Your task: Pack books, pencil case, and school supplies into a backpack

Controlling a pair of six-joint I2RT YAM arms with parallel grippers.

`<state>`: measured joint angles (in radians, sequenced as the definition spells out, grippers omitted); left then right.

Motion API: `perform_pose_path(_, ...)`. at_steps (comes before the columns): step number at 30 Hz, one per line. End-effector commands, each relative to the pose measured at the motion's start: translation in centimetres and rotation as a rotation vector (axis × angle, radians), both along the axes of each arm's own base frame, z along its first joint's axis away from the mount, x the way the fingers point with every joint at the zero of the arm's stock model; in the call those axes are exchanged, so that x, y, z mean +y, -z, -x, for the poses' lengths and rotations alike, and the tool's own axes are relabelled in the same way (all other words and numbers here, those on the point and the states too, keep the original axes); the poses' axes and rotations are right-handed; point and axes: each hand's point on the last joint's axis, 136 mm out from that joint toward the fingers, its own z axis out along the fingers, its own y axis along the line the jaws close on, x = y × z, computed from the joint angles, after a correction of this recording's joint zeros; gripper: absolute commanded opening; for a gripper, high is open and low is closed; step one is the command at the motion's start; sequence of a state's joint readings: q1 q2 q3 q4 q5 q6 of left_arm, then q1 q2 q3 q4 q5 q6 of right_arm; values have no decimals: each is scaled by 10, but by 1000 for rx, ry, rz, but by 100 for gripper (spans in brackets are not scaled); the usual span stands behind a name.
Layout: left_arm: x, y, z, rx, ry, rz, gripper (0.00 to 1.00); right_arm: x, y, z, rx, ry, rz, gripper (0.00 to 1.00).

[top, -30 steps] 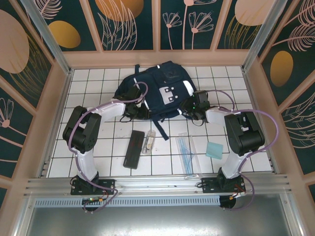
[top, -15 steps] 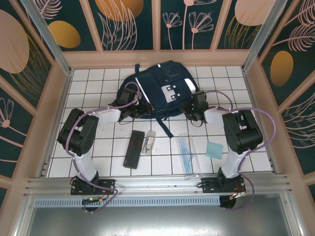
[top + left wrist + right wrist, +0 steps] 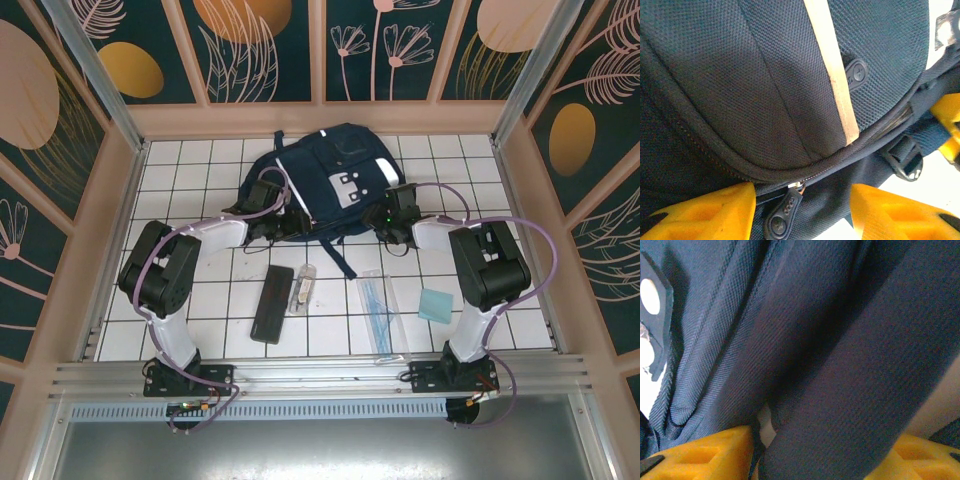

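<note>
Backpack [image 3: 325, 180] blocks far centre; bare tiles [image 3: 228, 312] beside pencil case [image 3: 272, 303].

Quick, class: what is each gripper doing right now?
Left gripper: open, astride a zipper pull of the backpack.
Right gripper: backpack fabric between its fingers; grip cannot be told.

Nothing here reads as a clear word or number. On the large navy-blue fabric backpack [image 3: 335, 175], the black rubber zipper pull [image 3: 784, 215] carries a short row of small raised rings, more a pattern than letters. A second black rubber tab [image 3: 855, 75], just beside the pale reflective stripe [image 3: 832, 75], bears two tiny marks too small to make out. The black plastic buckle [image 3: 904, 159] shows faint white specks, unreadable. The grey patch [image 3: 347, 188] on the front has only dark slots.
</note>
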<state>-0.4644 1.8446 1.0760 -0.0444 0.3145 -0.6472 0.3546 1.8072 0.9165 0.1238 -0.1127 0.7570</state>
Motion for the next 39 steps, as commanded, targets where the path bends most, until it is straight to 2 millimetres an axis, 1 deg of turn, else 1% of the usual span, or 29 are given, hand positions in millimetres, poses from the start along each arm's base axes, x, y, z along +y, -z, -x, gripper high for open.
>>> perform_pose_path(1,33,38,22,80,32,-237,53,5,14,4,42,-25,29,57)
perform_pose_path(6,21,58,26,109,105,-307,53,7,15,2,45,-29,30,56)
perform_pose_path(9,20,70,29,141,123,-331,49,6,13,3,44,-29,38,56)
perform_pose_path(11,22,76,30,153,127,-342,42,5,11,2,37,-26,44,56)
perform_pose_path(14,20,78,32,158,134,-330,24,5,10,-1,31,-22,46,56)
perform_pose_path(17,7,67,30,144,147,-258,2,8,11,-3,32,-27,35,56)
perform_pose_path(18,2,61,28,139,152,-227,0,9,12,-4,33,-24,31,56)
perform_pose_path(19,-3,54,26,132,154,-204,0,9,12,-5,32,-24,29,56)
perform_pose_path(21,-13,36,21,106,157,-144,0,10,10,-8,25,-17,24,54)
perform_pose_path(22,-17,27,19,93,157,-119,0,9,10,-10,22,-10,22,53)
perform_pose_path(24,-25,9,16,68,154,-65,0,11,6,-13,6,-1,6,46)
perform_pose_path(25,-27,3,15,60,154,-45,0,12,5,-14,1,1,-4,41)
perform_pose_path(28,-33,-9,13,51,145,13,0,19,2,-19,-13,-8,-39,18)
perform_pose_path(30,-31,-16,12,49,125,50,0,20,4,-20,-13,-9,-43,5)
perform_pose_path(31,-29,-18,10,42,112,56,0,19,5,-20,-12,-8,-37,0)
perform_pose_path(34,-11,-23,3,7,61,11,0,11,6,-20,-13,15,-12,0)
perform_pose_path(36,2,-20,1,-6,36,-27,0,6,4,-22,-20,29,-12,0)
perform_pose_path(39,8,-14,1,-2,37,-49,0,7,2,-23,-29,22,-20,0)
